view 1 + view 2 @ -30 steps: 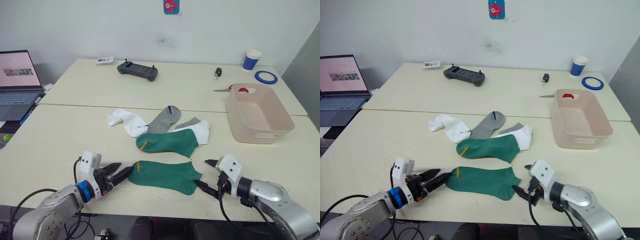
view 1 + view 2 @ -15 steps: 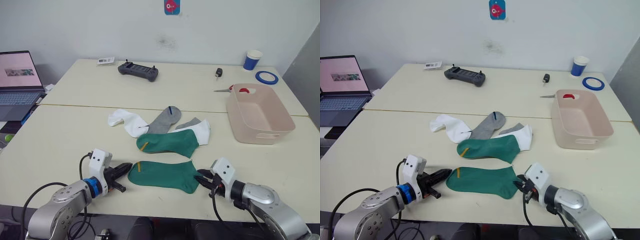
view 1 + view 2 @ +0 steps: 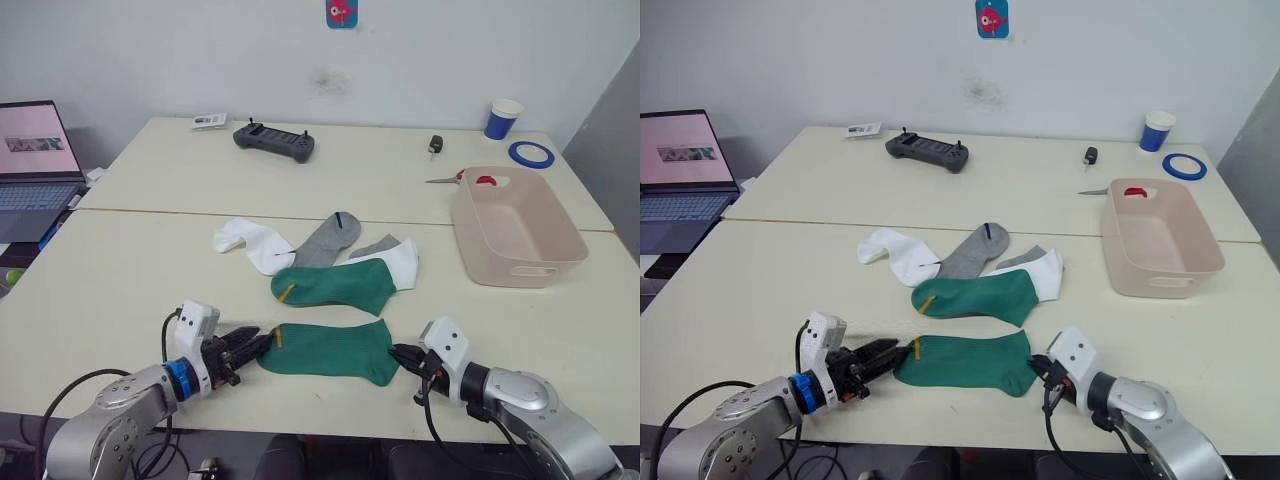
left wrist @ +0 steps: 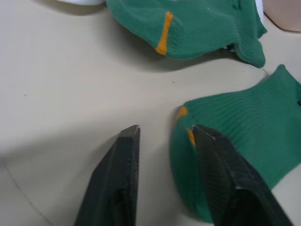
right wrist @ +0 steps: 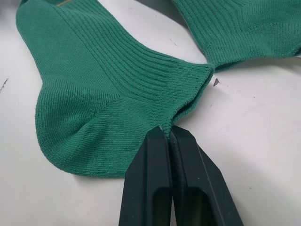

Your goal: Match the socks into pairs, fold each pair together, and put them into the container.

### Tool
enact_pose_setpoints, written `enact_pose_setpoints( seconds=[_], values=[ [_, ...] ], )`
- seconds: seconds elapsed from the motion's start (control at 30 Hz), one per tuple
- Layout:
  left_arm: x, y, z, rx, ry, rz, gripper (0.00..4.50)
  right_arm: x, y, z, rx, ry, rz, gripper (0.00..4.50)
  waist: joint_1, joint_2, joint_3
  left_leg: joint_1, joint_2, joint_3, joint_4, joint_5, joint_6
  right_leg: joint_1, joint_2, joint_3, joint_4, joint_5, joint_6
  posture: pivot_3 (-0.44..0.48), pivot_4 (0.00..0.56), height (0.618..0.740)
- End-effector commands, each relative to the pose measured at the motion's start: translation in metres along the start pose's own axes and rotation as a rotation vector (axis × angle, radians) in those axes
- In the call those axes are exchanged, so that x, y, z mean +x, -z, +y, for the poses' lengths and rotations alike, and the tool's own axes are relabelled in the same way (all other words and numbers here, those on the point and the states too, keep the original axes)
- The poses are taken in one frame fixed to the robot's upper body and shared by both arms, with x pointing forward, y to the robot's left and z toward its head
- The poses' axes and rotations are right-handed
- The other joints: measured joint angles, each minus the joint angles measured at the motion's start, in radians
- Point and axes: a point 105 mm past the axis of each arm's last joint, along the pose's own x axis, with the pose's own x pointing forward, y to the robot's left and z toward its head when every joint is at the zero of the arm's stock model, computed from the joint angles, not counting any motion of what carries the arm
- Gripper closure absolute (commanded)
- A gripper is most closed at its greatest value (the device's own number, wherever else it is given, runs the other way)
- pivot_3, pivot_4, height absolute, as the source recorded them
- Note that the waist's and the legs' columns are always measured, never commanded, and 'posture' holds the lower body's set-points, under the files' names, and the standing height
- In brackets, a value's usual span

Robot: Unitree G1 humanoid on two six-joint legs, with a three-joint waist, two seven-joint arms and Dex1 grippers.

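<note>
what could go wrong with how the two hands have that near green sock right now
The right hand pinches only the edge of the near green sock, so a pull might slip it free. The left hand is open at the toe, one finger on fabric and one on bare table, so closing may bunch or miss the toe.

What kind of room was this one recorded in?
Probably an office or lab workspace: plain pale tables against a white wall, an open laptop, a handheld controller, and a roll of blue tape beside a paper cup.
</note>
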Motion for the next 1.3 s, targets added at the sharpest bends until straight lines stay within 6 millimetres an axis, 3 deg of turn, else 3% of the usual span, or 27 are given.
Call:
enact_pose_setpoints(
  seconds=[0.03, 0.27, 0.4, 0.57, 0.83, 0.97, 1.13, 1.3],
  values=[
    [0.003, -0.002, -0.005, 0.054, 0.002, -0.002, 1.84, -0.001, -0.004, 0.0, -0.03, 0.0, -0.004, 4.5, 0.0, 0.0, 0.0, 0.0, 0.0, 0.0, 0.0, 0.0, 0.0, 0.0, 0.0, 0.0, 0.0, 0.0, 0.0, 0.0, 0.15, 0.74],
    [0.009, 0.01, 0.003, 0.084, -0.046, 0.056, 1.84, -0.002, -0.004, 0.0, -0.041, -0.001, -0.002, 4.5, 0.001, 0.0, -0.001, 0.001, 0.0, 0.0, 0.0, 0.0, 0.0, 0.001, 0.0, 0.0, 0.001, 0.0, 0.0, 0.0, 0.15, 0.74],
    [0.008, 0.017, 0.009, 0.097, -0.067, 0.096, 3.05, -0.002, -0.003, 0.0, -0.044, 0.0, -0.001, 4.5, 0.001, 0.0, -0.001, 0.001, 0.0, 0.0, 0.001, 0.0, 0.0, 0.001, 0.0, 0.0, 0.001, 0.0, 0.0, 0.0, 0.15, 0.74],
    [0.012, 0.02, -0.004, 0.075, 0.004, 0.108, 4.48, -0.002, -0.004, -0.002, -0.054, 0.005, -0.006, 4.5, 0.001, 0.0, -0.001, 0.001, 0.0, 0.0, 0.0, 0.0, 0.0, 0.001, 0.0, 0.0, 0.0, 0.0, 0.0, 0.0, 0.15, 0.74],
    [0.001, 0.01, -0.01, 0.071, 0.061, 0.09, 4.48, -0.004, -0.012, 0.001, -0.072, -0.016, -0.031, 4.5, 0.0, 0.0, -0.001, 0.001, 0.0, 0.0, 0.0, 0.0, 0.0, 0.001, 0.0, 0.0, 0.0, 0.0, 0.0, 0.0, 0.15, 0.74],
    [-0.015, 0.009, -0.007, 0.054, 0.042, 0.089, 4.48, -0.01, -0.016, 0.012, -0.058, -0.062, -0.045, 4.5, -0.003, 0.0, -0.001, 0.001, 0.0, 0.0, 0.0, 0.0, 0.0, 0.0, 0.0, 0.0, 0.0, 0.0, 0.0, 0.0, 0.15, 0.74],
    [-0.031, 0.013, 0.0, 0.052, -0.012, 0.105, 4.48, -0.017, -0.011, 0.022, -0.046, -0.095, -0.021, 4.5, -0.004, 0.0, -0.001, 0.001, 0.001, 0.0, 0.0, 0.0, 0.0, 0.0, 0.0, 0.0, 0.001, 0.0, -0.001, 0.0, 0.15, 0.74],
    [-0.033, 0.017, -0.004, 0.045, -0.021, 0.105, 4.48, -0.018, -0.006, 0.021, -0.039, -0.091, 0.006, 4.5, -0.004, 0.0, -0.001, 0.001, 0.001, 0.0, 0.001, 0.0, 0.0, 0.0, 0.0, 0.0, 0.001, 0.0, -0.001, 0.0, 0.15, 0.74]
  ],
)
